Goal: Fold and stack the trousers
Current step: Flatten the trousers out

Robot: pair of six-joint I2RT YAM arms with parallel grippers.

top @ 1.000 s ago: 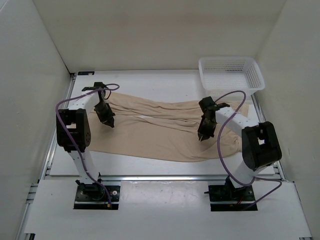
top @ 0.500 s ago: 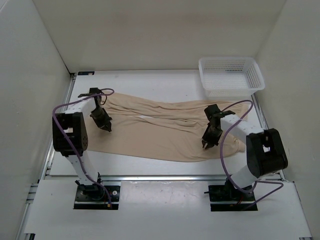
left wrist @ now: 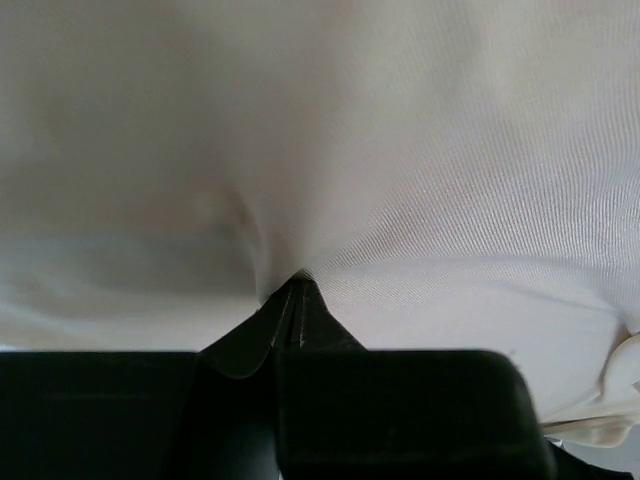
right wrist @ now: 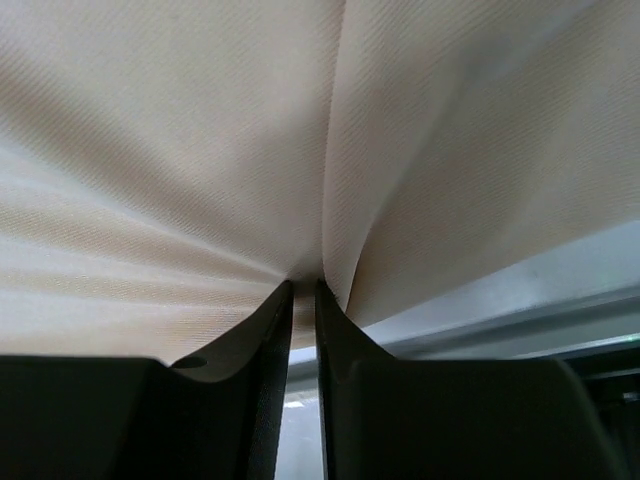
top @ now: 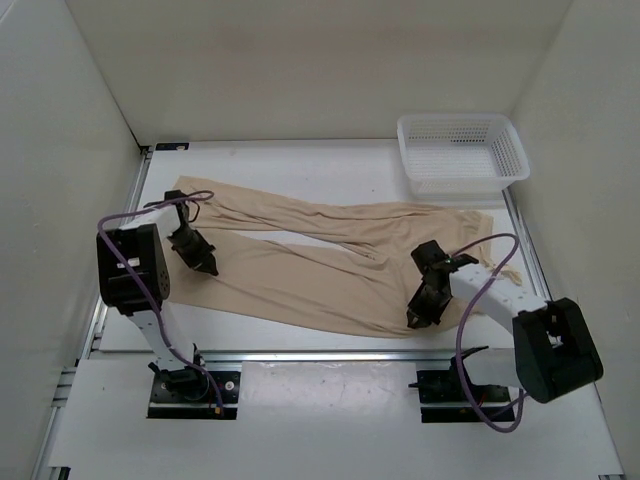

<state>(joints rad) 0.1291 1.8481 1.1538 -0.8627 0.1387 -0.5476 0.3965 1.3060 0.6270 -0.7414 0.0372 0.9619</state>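
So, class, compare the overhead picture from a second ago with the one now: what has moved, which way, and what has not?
Both arms drew back toward their bases. The left gripper and right gripper, each pinched on the trousers, dragged the near leg toward the table's near edge, so the two legs now lie apart in a narrow V. The cloth followed both, so neither seems to have let go. The white basket stayed in the far right corner.

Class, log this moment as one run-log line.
trousers: spread flat | left gripper: shut on trousers | right gripper: shut on trousers | basket: far-right corner
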